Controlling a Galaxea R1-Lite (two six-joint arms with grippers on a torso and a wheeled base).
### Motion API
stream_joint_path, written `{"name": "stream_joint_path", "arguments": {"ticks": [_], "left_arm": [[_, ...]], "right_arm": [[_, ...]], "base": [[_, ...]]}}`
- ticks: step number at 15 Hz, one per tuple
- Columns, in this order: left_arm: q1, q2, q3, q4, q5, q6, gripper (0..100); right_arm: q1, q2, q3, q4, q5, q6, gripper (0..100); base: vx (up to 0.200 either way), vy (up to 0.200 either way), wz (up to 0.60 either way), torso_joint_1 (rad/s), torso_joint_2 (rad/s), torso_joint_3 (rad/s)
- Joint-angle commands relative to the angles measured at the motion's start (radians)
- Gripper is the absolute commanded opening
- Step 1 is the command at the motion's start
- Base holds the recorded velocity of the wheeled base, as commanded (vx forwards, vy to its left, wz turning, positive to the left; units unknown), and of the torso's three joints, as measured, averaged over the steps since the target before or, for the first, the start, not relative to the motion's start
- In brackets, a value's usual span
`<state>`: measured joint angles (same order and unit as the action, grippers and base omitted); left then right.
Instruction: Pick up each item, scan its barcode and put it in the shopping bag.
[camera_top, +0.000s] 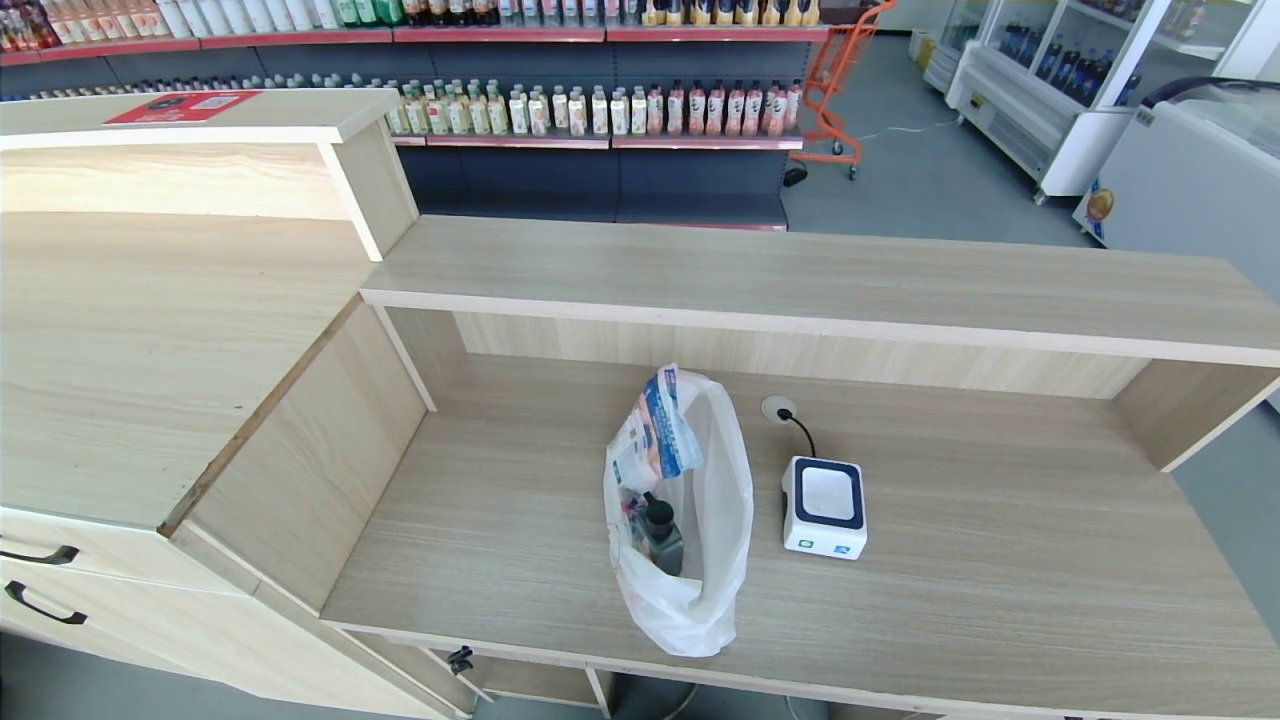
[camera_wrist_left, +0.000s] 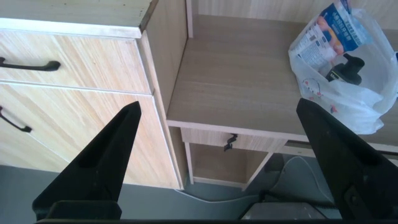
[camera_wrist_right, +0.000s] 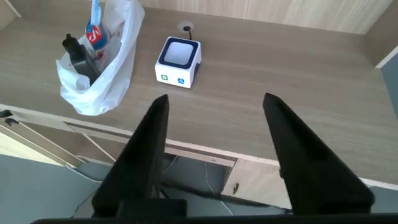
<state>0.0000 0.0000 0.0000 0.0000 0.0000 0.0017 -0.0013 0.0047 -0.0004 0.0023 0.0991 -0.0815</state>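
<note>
The 2 grippers sit off the counter's (camera_top: 1000, 560) near edge; the left gripper (camera_wrist_left: 219, 104) is spread wide and empty, beside the drawers (camera_wrist_left: 68, 62); the right gripper (camera_wrist_right: 216, 98) is likewise parted, holding nothing; farther in, the shopping bag (camera_top: 690, 560) stands holding a dark bottle (camera_top: 660, 535) and a blue-and-white packet (camera_top: 660, 420); the scanner (camera_top: 824, 505) sits just to its right.

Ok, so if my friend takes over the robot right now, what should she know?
Left tool: open, holding nothing, in front of the counter, off to the bag's left.
Right tool: open, holding nothing, in front of the counter near the scanner.
Things: the white shopping bag stands on the counter, and the scanner sits just to its right.
Done: a blue and white packet and a dark bottle are inside the bag.
Left: probably nothing, since all the goods in sight are already bagged.
</note>
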Motion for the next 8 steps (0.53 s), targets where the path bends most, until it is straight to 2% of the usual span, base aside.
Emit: {"name": "stream_joint_path", "arguments": {"ticks": [1, 7, 8], "left_arm": [[0.000, 0.002, 0.000, 0.000, 0.000, 0.000, 100], [0.000, 0.002, 0.000, 0.000, 0.000, 0.001, 100], [0.000, 0.000, 0.000, 0.000, 0.000, 0.012, 100]], "right_arm": [[0.000, -0.005, 0.000, 0.001, 0.001, 0.000, 0], [0.000, -0.005, 0.000, 0.001, 0.001, 0.000, 0], [0.000, -0.005, 0.000, 0.001, 0.001, 0.002, 0]], "base": [[0.000, 0.000, 0.00, 0.000, 0.00, 0.000], [0.000, 0.000, 0.00, 0.000, 0.00, 0.000], [0.000, -0.200, 0.00, -0.002, 0.00, -0.002]]}}
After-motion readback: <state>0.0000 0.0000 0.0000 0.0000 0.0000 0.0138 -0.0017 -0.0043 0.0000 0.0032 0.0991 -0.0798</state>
